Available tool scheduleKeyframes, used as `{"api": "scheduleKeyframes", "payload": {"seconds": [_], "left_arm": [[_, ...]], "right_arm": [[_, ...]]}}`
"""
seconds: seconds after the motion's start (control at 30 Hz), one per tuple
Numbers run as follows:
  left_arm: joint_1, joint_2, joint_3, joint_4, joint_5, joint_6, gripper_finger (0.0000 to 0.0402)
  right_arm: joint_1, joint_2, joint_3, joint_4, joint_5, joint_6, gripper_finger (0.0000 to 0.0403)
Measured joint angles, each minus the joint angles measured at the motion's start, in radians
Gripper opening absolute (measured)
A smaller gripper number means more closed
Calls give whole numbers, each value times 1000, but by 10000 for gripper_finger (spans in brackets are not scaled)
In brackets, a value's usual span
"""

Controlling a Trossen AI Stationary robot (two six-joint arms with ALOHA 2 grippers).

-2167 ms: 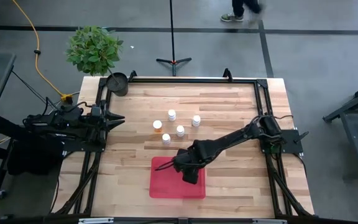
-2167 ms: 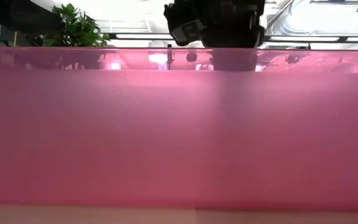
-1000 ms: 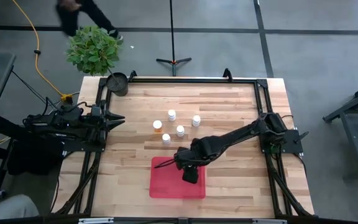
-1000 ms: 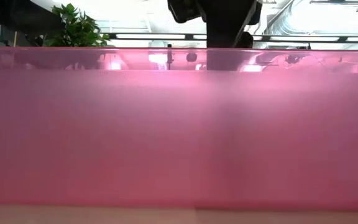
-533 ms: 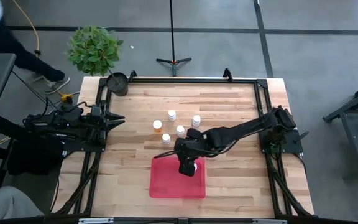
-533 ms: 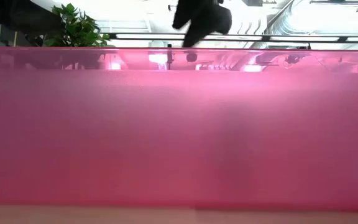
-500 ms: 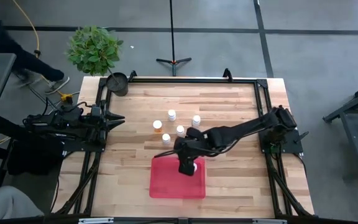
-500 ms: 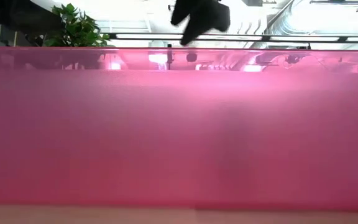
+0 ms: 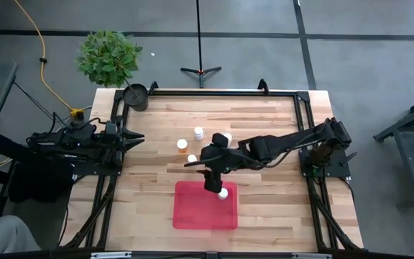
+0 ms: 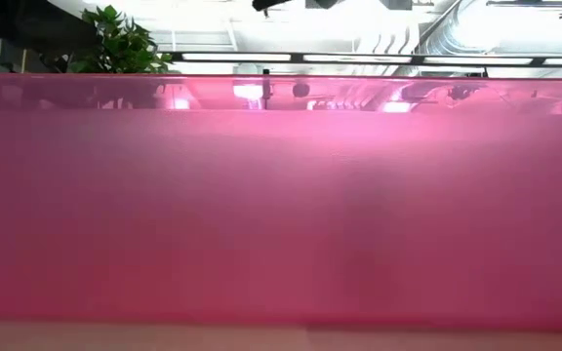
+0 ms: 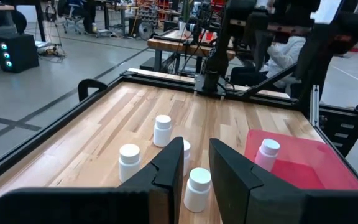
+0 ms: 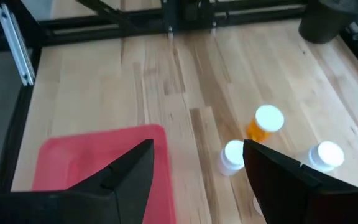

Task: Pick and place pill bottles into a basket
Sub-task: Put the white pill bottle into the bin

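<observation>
Pill bottle (image 9: 223, 193) upright in basket (image 9: 192, 214)

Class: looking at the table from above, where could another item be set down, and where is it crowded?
Free: bare wood between the red tray and the left arm's frame, and along the far edge. Crowded: the pill bottles clustered mid-table under the right gripper.

You see the basket (image 9: 192, 212) lying on the surface (image 9: 264, 122), near its front edge; one pill bottle (image 9: 223, 193) stands in the basket, by its back rim; the other pill bottles (image 9: 198, 133) stand on the surface behind the basket, close together; the right claw (image 9: 208, 178) hangs between them and the basket; the pot (image 9: 136, 96) sits at the back left corner; the left claw (image 9: 136, 138) waits at the left edge.
</observation>
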Motion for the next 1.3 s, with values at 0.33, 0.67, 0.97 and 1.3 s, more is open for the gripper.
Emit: {"api": "scheduleKeyframes", "payload": {"seconds": [0.33, 0.67, 0.97, 1.3], "left_arm": [[0, 0, 0, 0, 2, -52, 111], [0, 0, 0, -3, 2, -52, 111], [0, -1, 0, -50, 2, -52, 111], [0, -1, 0, -49, 2, -52, 111]], "right_arm": [[-35, -55, -23, 7, -37, -31, 236], [-97, -332, -385, 229, -43, 62, 236], [-198, -440, -534, 86, -99, 176, 236], [-357, -363, -534, -79, -317, 114, 236]]}}
